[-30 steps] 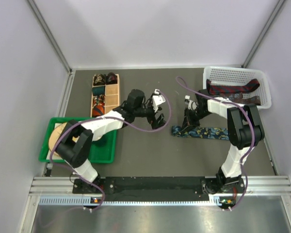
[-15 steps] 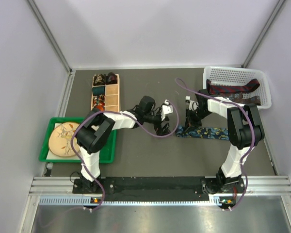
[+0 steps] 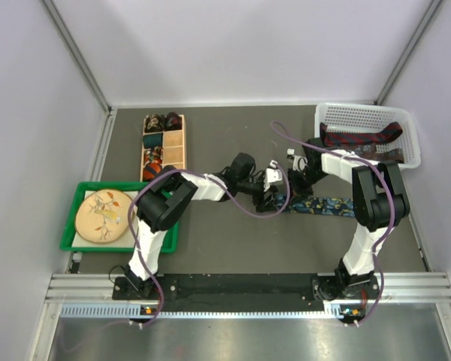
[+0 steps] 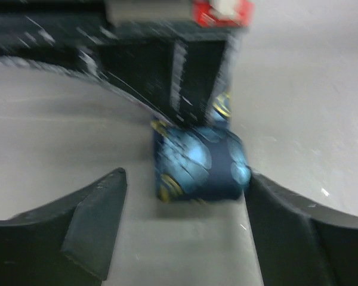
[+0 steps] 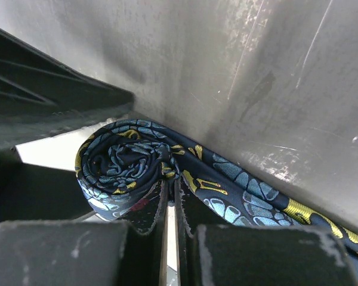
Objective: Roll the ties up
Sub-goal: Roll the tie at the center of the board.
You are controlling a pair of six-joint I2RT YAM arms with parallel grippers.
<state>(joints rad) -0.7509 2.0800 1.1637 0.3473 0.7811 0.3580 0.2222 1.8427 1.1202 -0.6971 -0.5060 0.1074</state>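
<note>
A dark blue tie (image 3: 325, 204) with blue and yellow print lies flat on the grey table, its left end wound into a small roll (image 5: 122, 164). My right gripper (image 5: 170, 182) is shut, its tips pushed into the crease where the roll meets the flat part. No fabric shows in the thin slit between its fingers. My left gripper (image 4: 186, 179) is open on the roll's other side, and the roll (image 4: 198, 161) lies just ahead between its fingers (image 4: 95, 217), close to the right one. From above, the left gripper (image 3: 268, 197) and the right gripper (image 3: 292, 188) nearly meet.
A white basket (image 3: 368, 113) at the back right holds dark red patterned ties (image 3: 361, 138). A wooden divided box (image 3: 174, 141) at the back left holds small coiled ties. A green tray (image 3: 165, 235) with a round decorated plate (image 3: 104, 216) sits at the near left.
My left arm has swung right, from beside the wooden box to the rolled end of the tie, uncovering the plate. Its jaws have narrowed slightly. The right arm has stayed put.
</note>
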